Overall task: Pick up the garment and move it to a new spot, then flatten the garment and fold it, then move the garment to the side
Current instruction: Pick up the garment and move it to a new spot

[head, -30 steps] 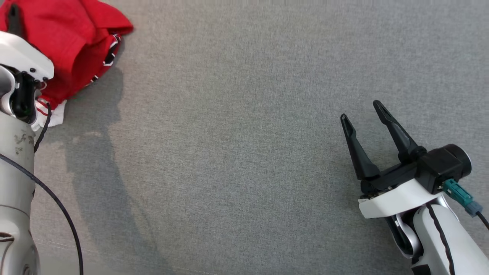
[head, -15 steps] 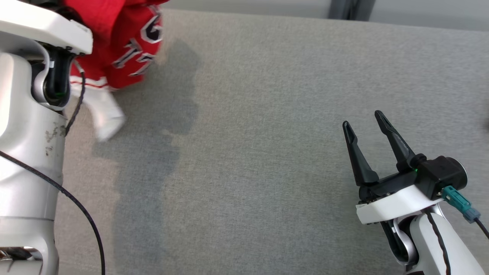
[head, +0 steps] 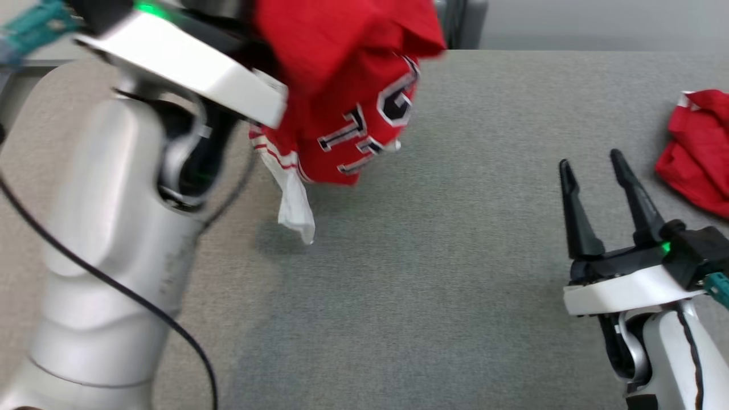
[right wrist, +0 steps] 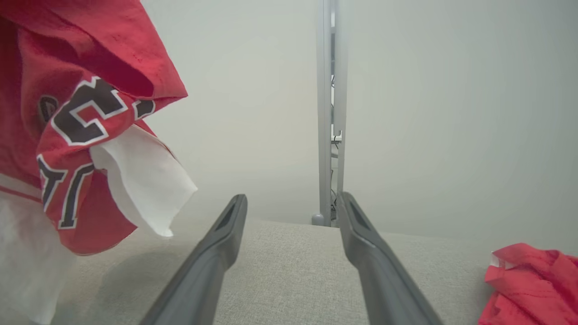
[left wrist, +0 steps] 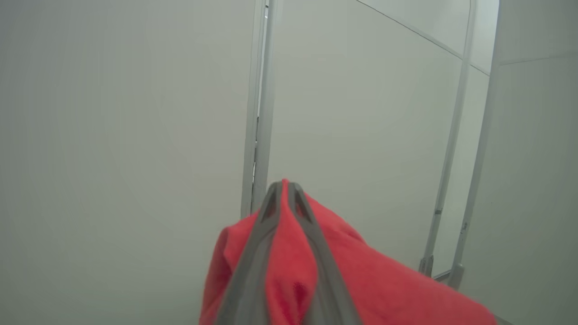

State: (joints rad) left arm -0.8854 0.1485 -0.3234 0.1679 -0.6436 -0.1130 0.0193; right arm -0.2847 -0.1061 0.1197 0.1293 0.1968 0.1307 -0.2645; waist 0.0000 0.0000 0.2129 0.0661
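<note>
The garment [head: 347,85] is a red jersey with black-and-white letters and a white sleeve. It hangs bunched in the air above the grey table [head: 427,285], and its lower end dangles just over the surface. My left gripper [left wrist: 284,185] is shut on a fold of its red cloth [left wrist: 384,280]. In the head view the left fingers are out of frame, past the top edge. My right gripper [head: 590,159] stands open at the lower right, low over the table, with nothing between its fingers. The right wrist view shows the garment [right wrist: 67,90] hanging to the left of the right gripper [right wrist: 292,197].
A second red cloth [head: 697,154] lies crumpled at the table's right edge, close to my right gripper, also seen in the right wrist view [right wrist: 528,284]. The table's far edge meets a pale wall with a metal post [right wrist: 329,113].
The garment has come off the table and now hangs from my left gripper, further right in the view. The head camera has shifted. My right gripper stays open.
</note>
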